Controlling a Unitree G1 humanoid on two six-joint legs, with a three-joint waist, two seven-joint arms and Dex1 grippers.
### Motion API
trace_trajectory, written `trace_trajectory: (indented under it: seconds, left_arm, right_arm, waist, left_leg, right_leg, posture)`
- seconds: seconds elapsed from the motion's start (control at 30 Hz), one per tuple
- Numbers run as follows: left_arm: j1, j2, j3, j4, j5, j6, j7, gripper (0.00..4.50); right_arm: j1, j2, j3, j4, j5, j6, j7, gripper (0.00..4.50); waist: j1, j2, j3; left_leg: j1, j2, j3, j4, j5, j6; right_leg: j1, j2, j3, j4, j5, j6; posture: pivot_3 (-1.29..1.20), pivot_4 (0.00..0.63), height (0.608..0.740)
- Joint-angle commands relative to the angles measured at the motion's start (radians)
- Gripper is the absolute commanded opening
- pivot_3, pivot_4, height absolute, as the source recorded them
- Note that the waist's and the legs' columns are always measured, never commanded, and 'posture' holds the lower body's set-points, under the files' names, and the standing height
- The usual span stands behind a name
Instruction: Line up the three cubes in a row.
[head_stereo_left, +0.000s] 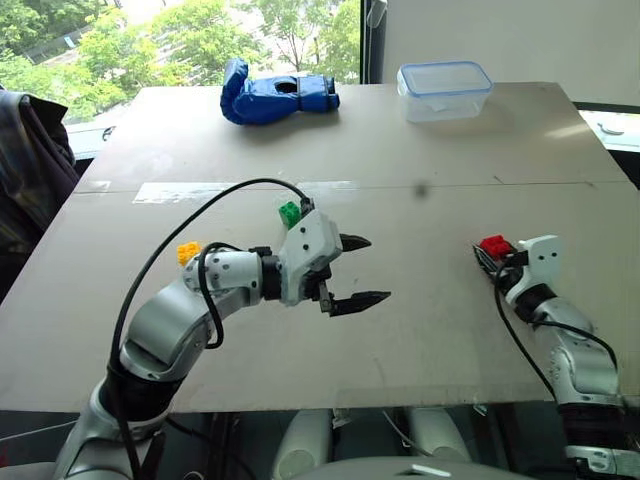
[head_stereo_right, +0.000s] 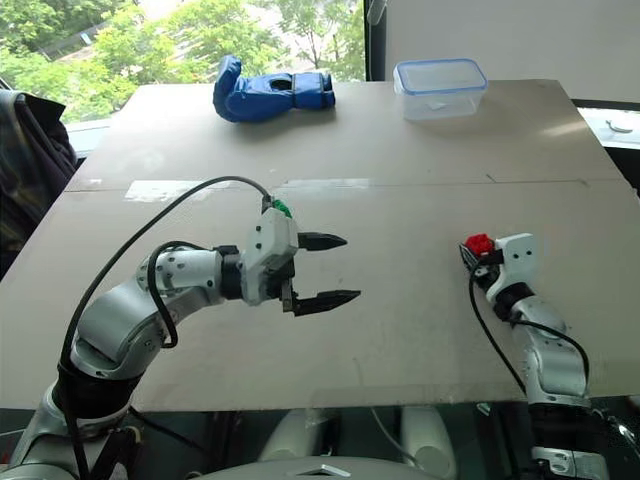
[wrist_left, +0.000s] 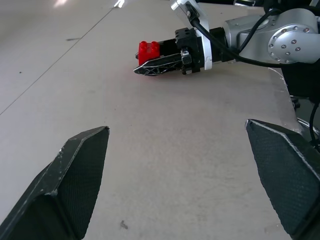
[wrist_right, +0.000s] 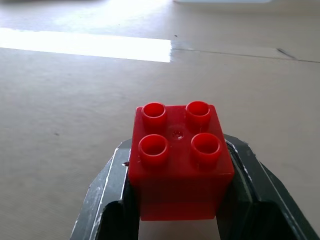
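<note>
Your right claw (wrist_right: 175, 200) is clamped on the red cube (wrist_right: 177, 160) near the bench's right edge; green cube (head_stereo_left: 289, 213) and yellow cube (head_stereo_left: 188, 252) sit leftward, behind your wide-open left claw (head_stereo_left: 357, 270).

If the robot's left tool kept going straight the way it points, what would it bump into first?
Probably the right tool, shut on the red cube. The left tool points across bare table toward it.

Left gripper (head_stereo_left: 358, 270) gapes wide — right gripper (wrist_right: 177, 200) clamped.
</note>
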Motion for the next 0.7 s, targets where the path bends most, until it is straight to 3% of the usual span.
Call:
trace_trajectory:
  seconds: [0.03, 0.27, 0.37, 0.7]
  left_arm:
    - [0.008, 0.012, 0.013, -0.021, 0.017, -0.029, -0.009, 4.50]
    - [0.022, 0.035, 0.041, -0.017, 0.024, -0.033, -0.016, 4.50]
    - [0.035, 0.046, 0.053, -0.020, 0.024, -0.033, -0.011, 4.50]
    - [0.049, 0.056, 0.064, -0.008, 0.026, -0.038, -0.017, 4.50]
  right_arm:
    - [-0.013, 0.039, 0.007, -0.107, -0.050, 0.073, -0.122, 1.37]
    - [-0.030, 0.170, 0.088, -0.177, -0.113, 0.188, -0.256, 1.37]
    - [-0.018, 0.181, 0.154, -0.165, -0.148, 0.172, -0.243, 1.37]
    - [-0.002, 0.232, 0.186, -0.099, -0.178, 0.092, -0.266, 1.37]
  waist:
    - [0.005, 0.000, 0.000]
    - [-0.002, 0.000, 0.000]
    - [-0.004, 0.000, 0.000]
    - [-0.003, 0.000, 0.000]
  left_leg:
    - [-0.001, 0.000, 0.000, 0.000, 0.000, 0.000]
    - [-0.003, -0.001, -0.001, -0.001, 0.000, -0.001]
    - [-0.003, -0.001, -0.001, -0.001, 0.000, 0.000]
    - [-0.003, -0.001, -0.001, -0.001, 0.000, 0.000]
  right_leg:
    - [-0.001, 0.000, 0.000, 0.000, 0.000, 0.000]
    - [-0.003, -0.001, -0.001, 0.000, 0.000, 0.000]
    - [-0.003, 0.000, -0.001, 0.000, 0.000, 0.000]
    - [-0.003, 0.000, -0.001, 0.000, 0.000, 0.000]
  posture:
    - [0.00, 0.150, 0.740]
    - [0.00, 0.150, 0.740]
    - [0.00, 0.150, 0.740]
    - [0.00, 0.150, 0.740]
